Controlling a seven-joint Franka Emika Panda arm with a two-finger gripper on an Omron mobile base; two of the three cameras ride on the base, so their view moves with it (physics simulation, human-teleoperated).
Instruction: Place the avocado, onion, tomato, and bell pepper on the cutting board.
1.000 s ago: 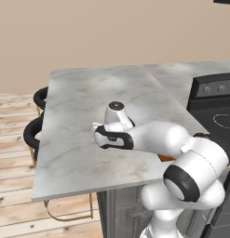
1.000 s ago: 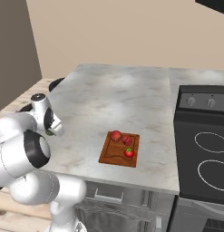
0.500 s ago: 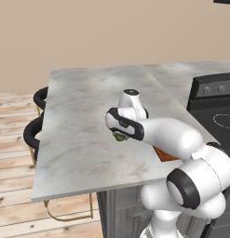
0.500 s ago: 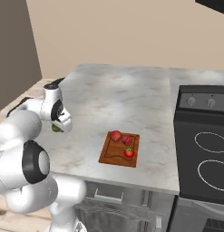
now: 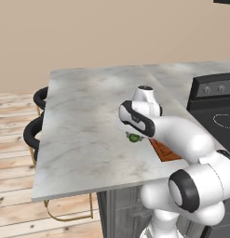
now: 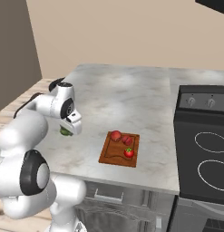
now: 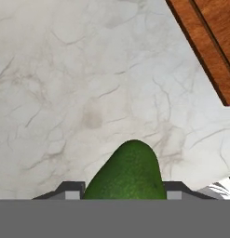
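Observation:
My gripper (image 7: 125,188) is shut on the dark green avocado (image 7: 128,173), which pokes out between the two fingertips above the marble counter. The avocado (image 5: 133,137) hangs under the hand, just left of the cutting board (image 5: 165,149). From the right side, the avocado (image 6: 65,131) is carried a short way left of the reddish-brown cutting board (image 6: 111,154). Three red items lie on the board: a round one (image 6: 115,135), a flatter one (image 6: 127,140) and a small one with a green top (image 6: 129,153). A corner of the board (image 7: 210,42) appears in the hand view.
A black stove (image 6: 203,149) adjoins the counter on the right. Two black stools (image 5: 35,130) stand at the counter's left edge. The marble counter (image 5: 88,111) stretches wide behind and left of the hand.
The arm has swung rightward over the counter toward the cutting board, carrying the avocado with it. The gripper has stayed shut.

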